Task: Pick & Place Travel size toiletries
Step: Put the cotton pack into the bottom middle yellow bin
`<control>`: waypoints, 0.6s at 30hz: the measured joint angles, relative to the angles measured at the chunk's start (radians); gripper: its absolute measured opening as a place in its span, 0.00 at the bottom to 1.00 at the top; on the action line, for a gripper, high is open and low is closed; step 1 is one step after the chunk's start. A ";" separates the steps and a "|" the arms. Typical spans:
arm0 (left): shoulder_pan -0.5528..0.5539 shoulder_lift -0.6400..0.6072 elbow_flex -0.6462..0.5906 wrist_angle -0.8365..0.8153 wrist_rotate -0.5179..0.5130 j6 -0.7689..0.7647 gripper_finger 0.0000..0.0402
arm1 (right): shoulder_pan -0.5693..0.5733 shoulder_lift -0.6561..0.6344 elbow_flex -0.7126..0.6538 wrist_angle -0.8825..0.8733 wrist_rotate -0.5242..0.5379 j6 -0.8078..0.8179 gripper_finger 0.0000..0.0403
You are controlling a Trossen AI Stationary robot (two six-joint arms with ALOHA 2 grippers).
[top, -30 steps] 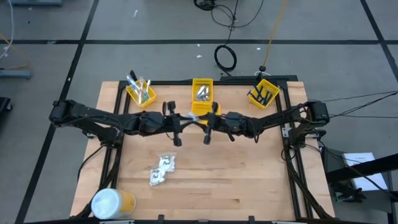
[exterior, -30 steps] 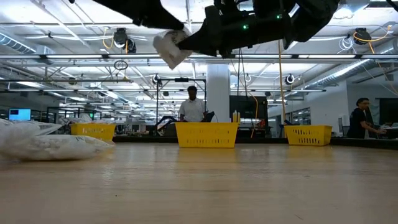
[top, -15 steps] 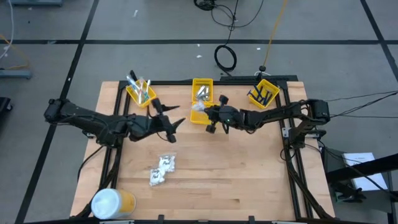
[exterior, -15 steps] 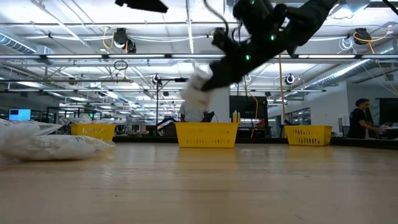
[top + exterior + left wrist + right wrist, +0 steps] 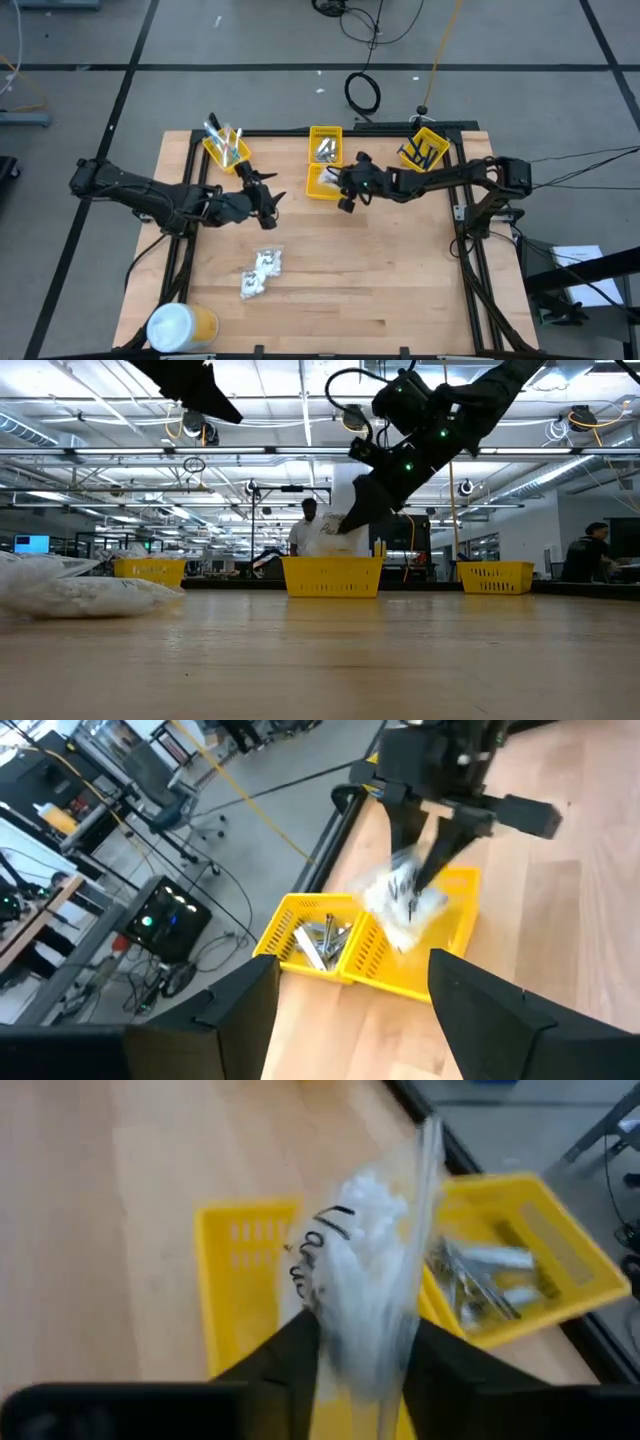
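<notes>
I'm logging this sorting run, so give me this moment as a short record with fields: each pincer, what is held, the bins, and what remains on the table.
right pincer: shut on a clear packet, held above the empty yellow bin
left pincer: open, empty, left of that bin
bin with silvery tubes: directly behind the empty bin
left bin: holds toothbrushes
right bin: holds dark blue razors
still on table: white packets; white-and-yellow cylinder at the near left corner
</notes>
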 joint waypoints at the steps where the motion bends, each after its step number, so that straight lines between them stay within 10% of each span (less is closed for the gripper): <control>1: 0.000 -0.001 0.000 0.002 0.000 -0.002 0.61 | 0.005 -0.002 0.001 0.012 0.001 0.010 0.32; 11: 0.000 -0.001 0.000 -0.030 0.033 -0.090 0.61 | 0.009 -0.070 0.000 0.003 0.003 0.102 0.71; 18: -0.019 0.018 0.000 -0.257 0.684 -0.443 0.61 | 0.041 -0.167 0.000 -0.003 -0.004 0.167 0.74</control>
